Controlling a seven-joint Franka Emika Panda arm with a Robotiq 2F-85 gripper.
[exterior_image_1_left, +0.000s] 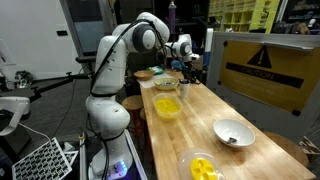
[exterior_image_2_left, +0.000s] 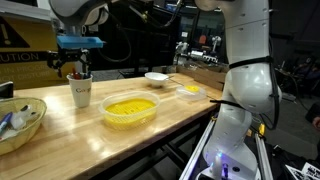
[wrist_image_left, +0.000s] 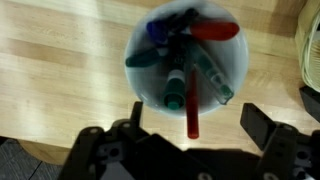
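Marker cup (wrist_image_left: 185, 62) stands upright on the counter (wrist_image_left: 60, 60), at 12 o'clock from me in the wrist view, white and packed with pens. A red marker (wrist_image_left: 192, 112) leans out over the rim toward 6 o'clock, a green marker (wrist_image_left: 175, 90) lies beside it, and a blue marker (wrist_image_left: 155, 35) sits at the cup's 11 o'clock. My jaws are spread as wide as they go and hold nothing. My fingers (wrist_image_left: 268, 135) hang above the cup and touch neither the rim nor the pens; the cup lies between their lines, a little ahead of them.

At my 3 o'clock the rim of a woven basket (wrist_image_left: 311, 55) cuts into view, near the cup but apart from it. Bare wood runs from 9 to 11 o'clock. At 7 o'clock the counter's edge falls away to dark floor.

In an exterior view the cup (exterior_image_2_left: 81, 93) sits close to the counter's far edge. A yellow bowl (exterior_image_2_left: 130, 109) stands near its 4 o'clock, and the basket (exterior_image_2_left: 22, 122) lies at its 8 o'clock. A strip of open wood separates the cup from each. A white bowl (exterior_image_2_left: 157, 77) stands well apart, toward 2 o'clock.
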